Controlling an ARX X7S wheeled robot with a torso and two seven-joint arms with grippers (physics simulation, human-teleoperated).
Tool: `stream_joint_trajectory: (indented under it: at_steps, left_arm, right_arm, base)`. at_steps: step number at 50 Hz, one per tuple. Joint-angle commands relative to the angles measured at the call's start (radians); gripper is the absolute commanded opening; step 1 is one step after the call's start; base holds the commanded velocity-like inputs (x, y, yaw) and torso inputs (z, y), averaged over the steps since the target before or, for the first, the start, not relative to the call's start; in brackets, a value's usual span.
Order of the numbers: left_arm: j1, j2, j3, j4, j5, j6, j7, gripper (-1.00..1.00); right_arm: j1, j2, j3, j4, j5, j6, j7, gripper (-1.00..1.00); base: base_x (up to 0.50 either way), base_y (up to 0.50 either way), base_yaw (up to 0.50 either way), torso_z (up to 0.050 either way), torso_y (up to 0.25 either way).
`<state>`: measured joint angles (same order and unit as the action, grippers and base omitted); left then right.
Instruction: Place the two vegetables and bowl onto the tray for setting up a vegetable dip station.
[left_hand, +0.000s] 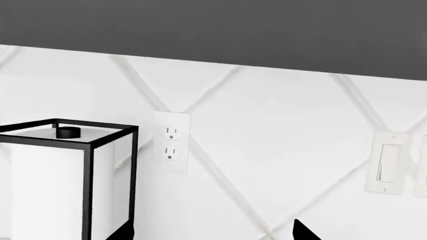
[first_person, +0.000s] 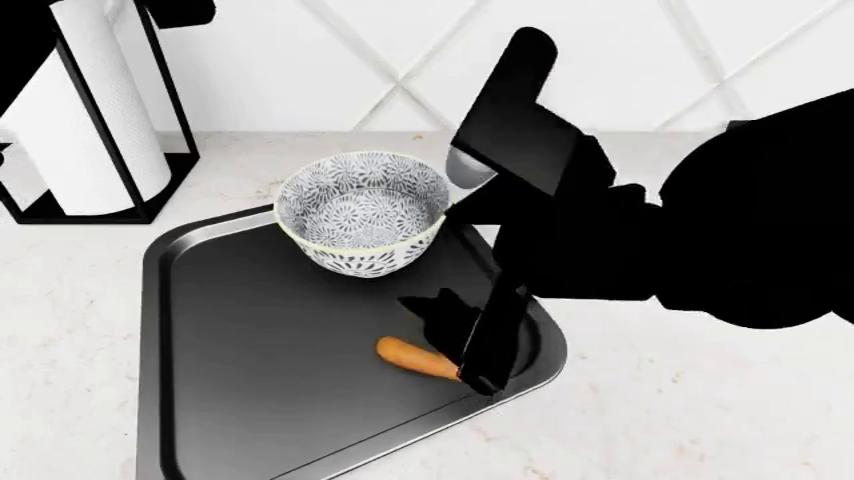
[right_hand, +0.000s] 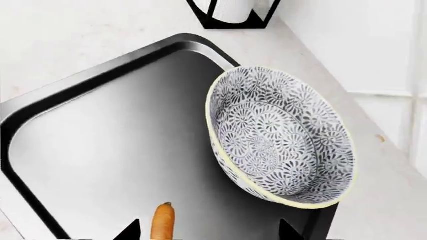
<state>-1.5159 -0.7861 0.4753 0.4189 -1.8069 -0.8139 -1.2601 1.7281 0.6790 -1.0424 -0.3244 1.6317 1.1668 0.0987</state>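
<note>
Looking down from the head camera, I see the tray (first_person: 254, 340) lying on the pale table (first_person: 694, 400), and the bowl (first_person: 362, 211) stands upright at the tray's far edge, about 12 o'clock from the tray centre. The carrot (first_person: 414, 359) lies flat on the tray floor at about 4 o'clock from the centre, well apart from the bowl. My right hand (first_person: 467, 345) hangs over the carrot, at its end toward 3 o'clock; in the right wrist view the two finger tips stand wide apart with the carrot's end between them, close to one of them, so this hand is spread and holds nothing. I cannot find the cucumber in any view. My left hand (left_hand: 213, 235) points at the wall with an outlet (left_hand: 172, 142) and a switch (left_hand: 389, 169); its tips are also wide apart and empty. A paper towel holder (first_person: 87, 110) stands at 10 o'clock, beside the tray.
</note>
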Motion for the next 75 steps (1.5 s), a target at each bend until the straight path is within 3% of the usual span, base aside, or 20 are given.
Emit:
stream_joint_trajectory:
  at_steps: [1,9,16,28,46,52,75]
  left_arm:
    - [-0.052,-0.008,-0.01,0.015,-0.032,-0.006,-0.026,1.0]
    - [-0.116,-0.015,-0.032,0.034,-0.062,-0.006,-0.036,1.0]
    - [-0.18,-0.018,-0.043,0.047,-0.103,-0.01,-0.058,1.0]
    - [-0.206,-0.03,-0.05,0.046,-0.099,-0.012,-0.053,1.0]
    - [-0.213,-0.037,-0.051,0.045,-0.095,-0.006,-0.044,1.0]
    - [-0.215,-0.037,-0.05,0.046,-0.097,-0.004,-0.044,1.0]
    - [-0.208,-0.038,-0.045,0.049,-0.091,0.005,-0.037,1.0]
  right_arm:
    - [0.026,0.09,0.131,-0.099,0.186,-0.135,0.315,1.0]
    - [0.079,0.118,0.205,-0.138,0.207,-0.231,0.497,1.0]
    - [0.226,0.097,0.215,-0.163,0.134,-0.181,0.631,1.0]
    - [0.259,0.083,0.248,-0.135,0.078,-0.229,0.75,1.0]
    - [0.275,0.07,0.242,-0.164,0.025,-0.215,0.75,1.0]
    - [0.28,0.075,0.252,-0.16,0.023,-0.22,0.748,1.0]
    - [0.282,0.066,0.287,-0.173,0.011,-0.255,0.734,1.0]
  base:
    - [0.0,0.0,0.0,0.0,0.0]
    - [0.0,0.0,0.0,0.0,0.0]
    - [0.0,0.0,0.0,0.0,0.0]
    - [-0.06,0.07,0.0,0.0,0.0]
    - [-0.48,0.27,0.0,0.0,0.0]
    - [0.0,0.0,0.0,0.0,0.0]
    - [0.02,0.5,0.0,0.0,0.0]
